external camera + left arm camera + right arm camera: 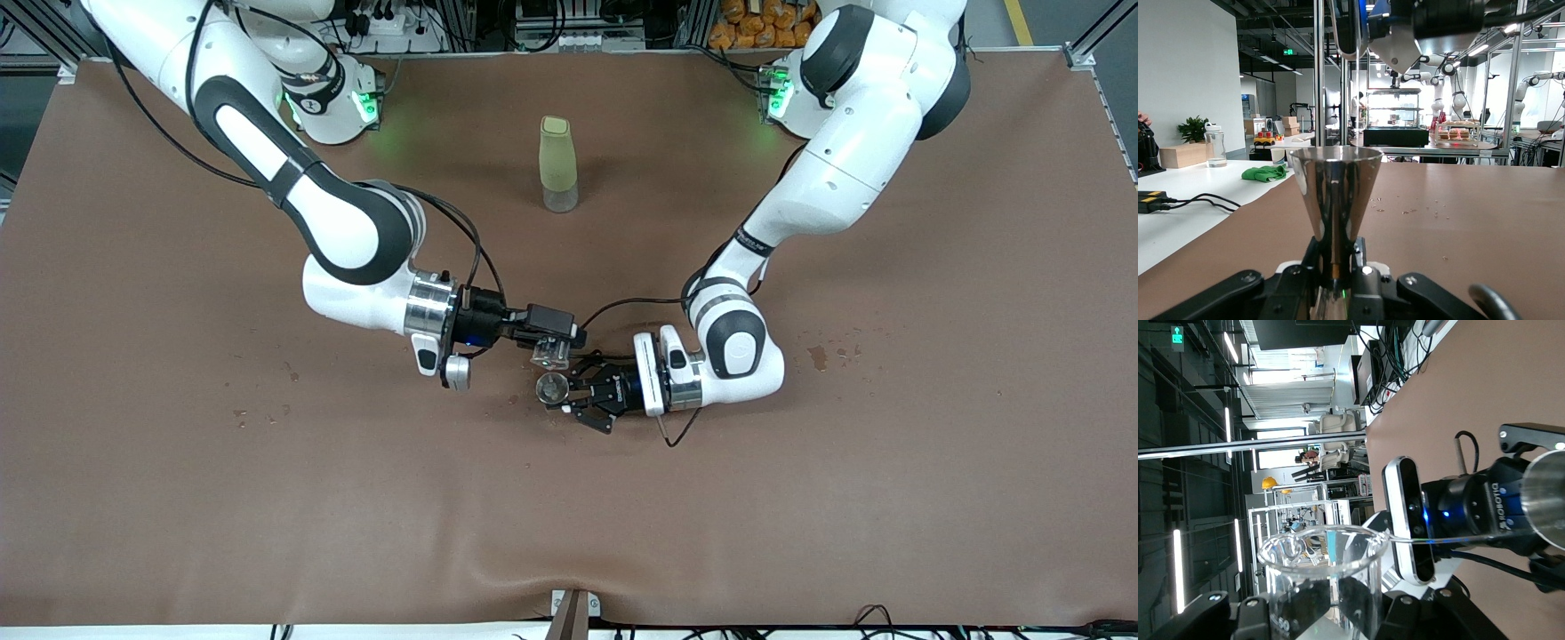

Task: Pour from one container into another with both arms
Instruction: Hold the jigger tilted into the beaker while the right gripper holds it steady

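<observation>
The tiny clear glass cup [551, 354] is sitting clamped in the right pincer [558, 347], tipped on its side — its mouth just above the silvery hourglass jigger [552, 388]. The left pincer [569, 397] is gripping that jigger upright at its narrow waist, low over the brown tabletop [267, 498]. A pale-green bottle [558, 164] is standing well apart.

The right white jointed robot arm [267, 151] reaches from its base toward the middle of the table, wrist level, its black two-finger right gripper [553, 342] clamped on the tiny clear glass cup [551, 354]. The left white jointed arm [836, 169] bends low, forearm near the table, and its black left gripper [569, 391] is closed on the silvery hourglass-shaped metal jigger [551, 388], just beside the right gripper.
</observation>
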Available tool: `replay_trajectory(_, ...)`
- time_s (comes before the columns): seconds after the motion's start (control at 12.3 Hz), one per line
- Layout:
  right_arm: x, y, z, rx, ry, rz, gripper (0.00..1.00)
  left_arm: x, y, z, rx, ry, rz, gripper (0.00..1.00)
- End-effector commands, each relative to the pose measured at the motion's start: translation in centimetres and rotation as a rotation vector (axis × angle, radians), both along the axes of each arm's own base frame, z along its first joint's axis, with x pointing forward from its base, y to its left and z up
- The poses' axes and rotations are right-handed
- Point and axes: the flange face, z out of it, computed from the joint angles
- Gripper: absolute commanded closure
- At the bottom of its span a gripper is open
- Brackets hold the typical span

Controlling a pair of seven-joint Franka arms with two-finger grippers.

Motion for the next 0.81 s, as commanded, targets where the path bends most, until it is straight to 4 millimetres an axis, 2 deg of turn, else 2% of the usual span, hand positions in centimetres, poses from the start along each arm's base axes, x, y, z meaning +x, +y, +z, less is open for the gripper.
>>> replay_trajectory(0.0,0.3,1.0,0.1,0.01,0.007,-0.016,1.0,-0.5,0.1,0.9,-0.006,-0.012,0.001,1.0)
replay_trajectory(0.73,1.5,-0.6,-0.2,0.081,0.075,-0.069,1.0,-0.6,0.3,0.6,-0.003,-0.004,0.002,1.0)
